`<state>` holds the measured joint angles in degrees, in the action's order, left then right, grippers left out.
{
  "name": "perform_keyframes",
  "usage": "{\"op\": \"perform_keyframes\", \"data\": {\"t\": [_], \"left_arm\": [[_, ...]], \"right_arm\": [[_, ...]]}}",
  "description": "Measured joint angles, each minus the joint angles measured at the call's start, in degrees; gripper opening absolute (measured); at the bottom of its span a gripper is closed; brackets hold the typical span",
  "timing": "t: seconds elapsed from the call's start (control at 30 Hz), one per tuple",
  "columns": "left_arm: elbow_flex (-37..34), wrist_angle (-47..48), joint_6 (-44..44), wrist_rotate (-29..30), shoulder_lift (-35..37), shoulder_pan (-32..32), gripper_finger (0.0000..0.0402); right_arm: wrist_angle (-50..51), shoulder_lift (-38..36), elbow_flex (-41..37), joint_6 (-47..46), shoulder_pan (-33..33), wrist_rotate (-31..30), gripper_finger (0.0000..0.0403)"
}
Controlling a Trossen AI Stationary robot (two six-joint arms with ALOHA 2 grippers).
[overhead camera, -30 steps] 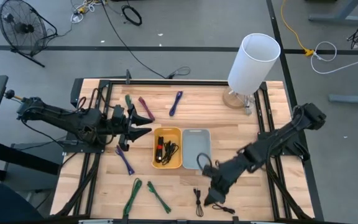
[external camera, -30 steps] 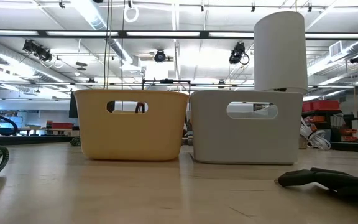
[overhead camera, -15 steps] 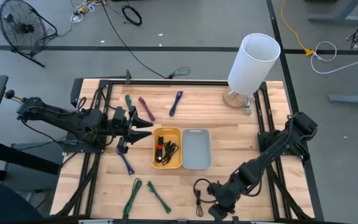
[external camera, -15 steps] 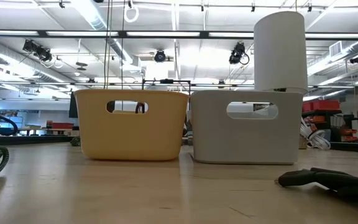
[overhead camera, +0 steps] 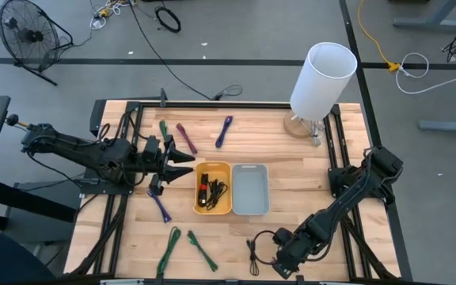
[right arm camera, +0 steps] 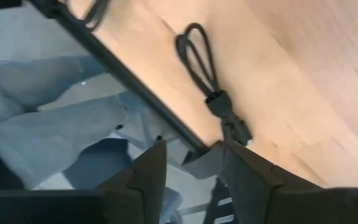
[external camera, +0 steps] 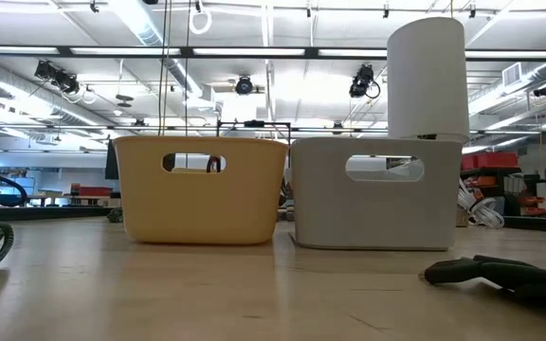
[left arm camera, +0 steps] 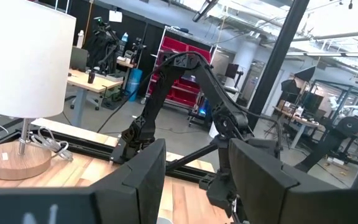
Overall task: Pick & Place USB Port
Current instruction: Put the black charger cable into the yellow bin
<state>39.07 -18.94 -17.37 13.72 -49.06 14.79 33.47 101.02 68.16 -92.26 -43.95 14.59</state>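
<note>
A black USB cable (overhead camera: 253, 255) lies bundled on the wooden table by its near edge; in the right wrist view its loop (right arm camera: 197, 53) points away and its plug end (right arm camera: 235, 127) lies just ahead of my fingers. My right gripper (overhead camera: 279, 260) hovers open beside it, slanting down, touching nothing. My left gripper (overhead camera: 182, 162) hangs open and level, left of the yellow bin (overhead camera: 199, 169), which has black cables in it. Beside that bin stands a grey bin (overhead camera: 249, 168).
Green (overhead camera: 169, 247), purple (overhead camera: 159, 204) and maroon (overhead camera: 185, 137) cable bundles lie scattered on the table. A white lamp (overhead camera: 323, 79) stands at the far right corner. Black frame rails (overhead camera: 117, 229) run along the table's sides. The table's near edge (right arm camera: 148, 93) is right beside the black cable.
My right gripper has come down and toward the table's near edge, tipping from nearly level to slanting steeply down, and now stands beside the black cable. Its fingers have stayed open. The cable and my left arm have kept still.
</note>
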Motion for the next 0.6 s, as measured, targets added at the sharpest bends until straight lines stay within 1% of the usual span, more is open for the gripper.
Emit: {"op": "perform_keyframes", "data": {"t": [0.1, 0.3, 0.6], "left_arm": [[0.0, 0.0, 0.0, 0.2, 0.0, 0.0, 0.0181], [0.0, -0.1, 0.0, 0.6, 0.0, 0.0, 0.0181], [0.0, -0.1, 0.0, 0.8, 0.0, 0.0, 0.0181]], "right_arm": [[0.2, 1.7, 0.0, 0.7, -0.3, 0.2, 0.0155], [0.6, 3.4, 0.0, 1.3, -0.4, -2.2, 0.0155], [-0.7, 6.8, 0.0, 4.5, -0.4, -0.8, 0.0155]]}}
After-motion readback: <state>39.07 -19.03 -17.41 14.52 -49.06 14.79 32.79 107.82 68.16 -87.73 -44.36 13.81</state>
